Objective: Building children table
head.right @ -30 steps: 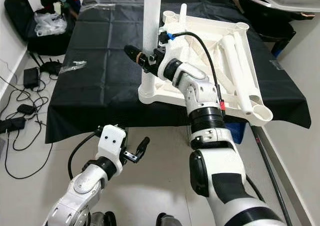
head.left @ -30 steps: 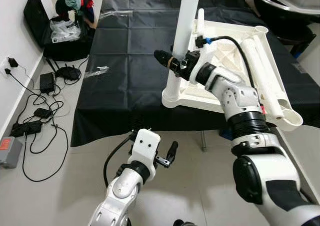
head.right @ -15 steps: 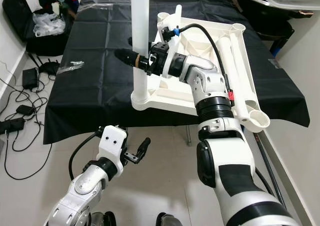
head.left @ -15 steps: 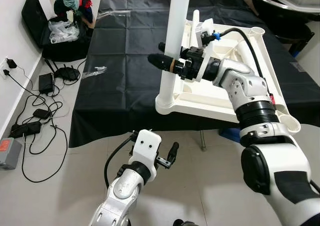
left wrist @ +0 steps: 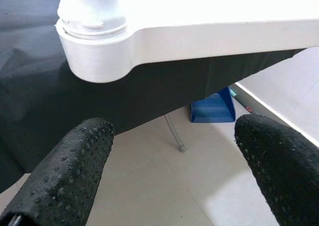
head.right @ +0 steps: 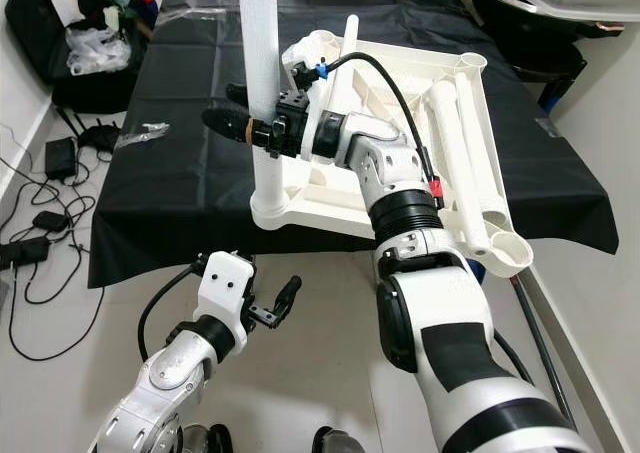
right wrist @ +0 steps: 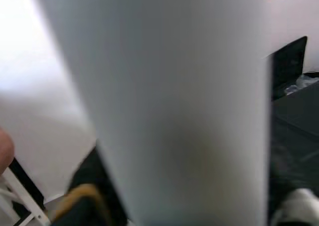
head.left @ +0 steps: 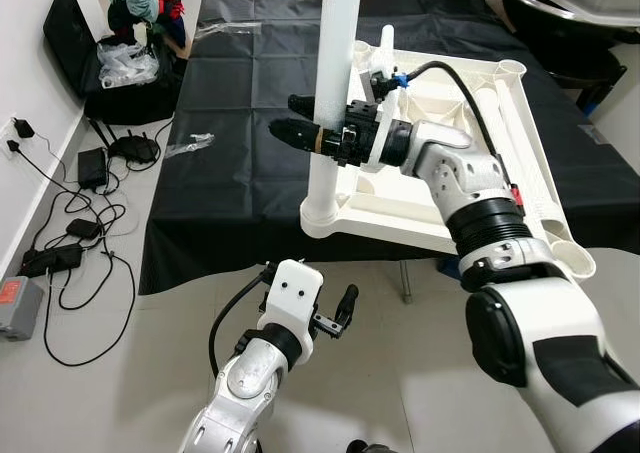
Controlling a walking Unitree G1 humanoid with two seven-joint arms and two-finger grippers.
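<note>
A black cloth (head.left: 230, 123) covers a big table, and the floor (head.left: 110, 373) below is made of pale tiles. Far off to the left of the right claw (head.left: 308, 125), by the white wall, black wires and plugs (head.left: 80, 213) lie on the floor. Past them an open black bag (head.left: 100, 68) leans on the wall, with clear plastic and bright clothes stuffed in it. A bit of clear plastic wrap (head.left: 190, 143) lies on the cloth, left of the claw.

The little white table top (head.left: 450, 153) lies upside down on the cloth, with ribs and round corner holes showing. Loose white legs (head.left: 515, 143) rest inside it, well to the right of the claw. One tall white leg (head.left: 332, 83) stands straight up in the near corner hole, which hangs a bit past the cloth edge.

The right claw is squeezed around this standing leg, one black finger on each side.

The left claw (head.left: 335, 313) is low down, in front of the table, with fingers (left wrist: 70, 171) spread apart and holding nothing. A blue dustpan (left wrist: 213, 109) sits under the table beyond it.
</note>
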